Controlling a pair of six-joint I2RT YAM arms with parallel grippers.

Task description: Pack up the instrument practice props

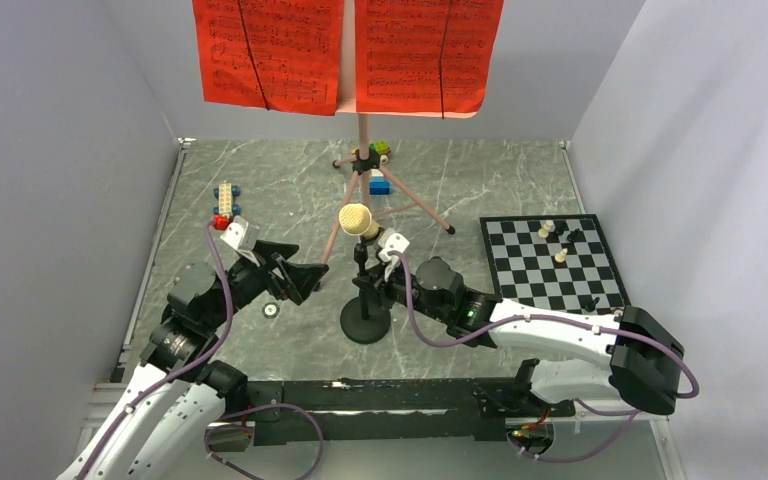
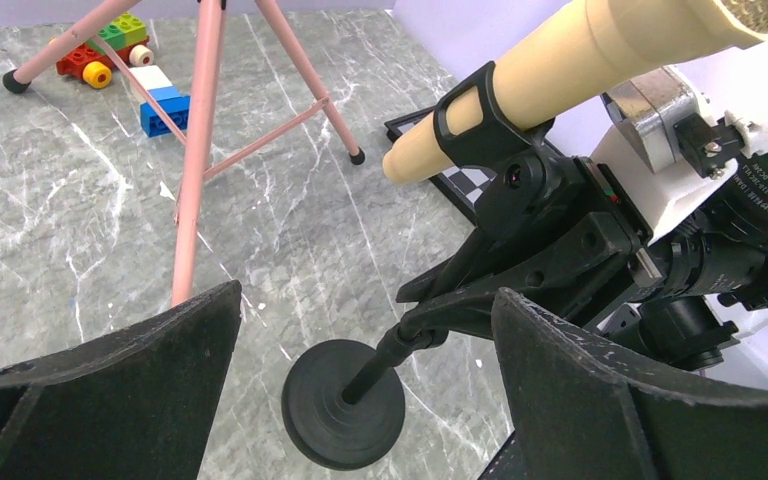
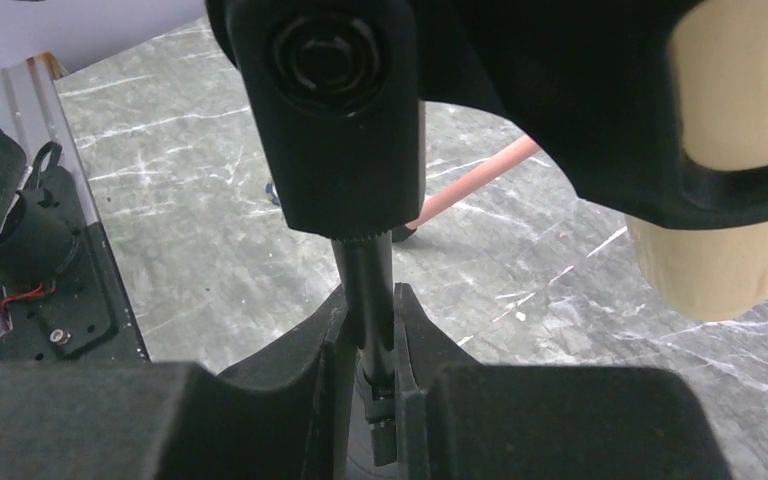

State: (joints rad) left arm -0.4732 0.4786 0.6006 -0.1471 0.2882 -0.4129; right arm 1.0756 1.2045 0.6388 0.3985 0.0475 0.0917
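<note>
The small black mic stand [image 1: 365,322] stands upright on its round base at the table's middle, with the beige foam-headed microphone [image 1: 357,219] clipped on top. My right gripper [image 1: 372,290] is shut on the stand's thin pole [image 3: 370,285]; the pads press it from both sides. The microphone's butt end [image 3: 717,262] hangs just above. My left gripper [image 1: 304,281] stands open a little left of the stand, touching nothing; nothing lies between its fingers [image 2: 120,385]. Behind, the pink tripod music stand [image 1: 363,135] carries two red sheet-music pages [image 1: 268,50].
A chessboard [image 1: 552,262] with a few pieces lies right of the mic stand. Toy block cars sit at the back left [image 1: 225,203] and by the tripod's hub [image 1: 379,170]. A pink tripod leg [image 2: 198,160] slants down just left of the mic stand. Grey walls close three sides.
</note>
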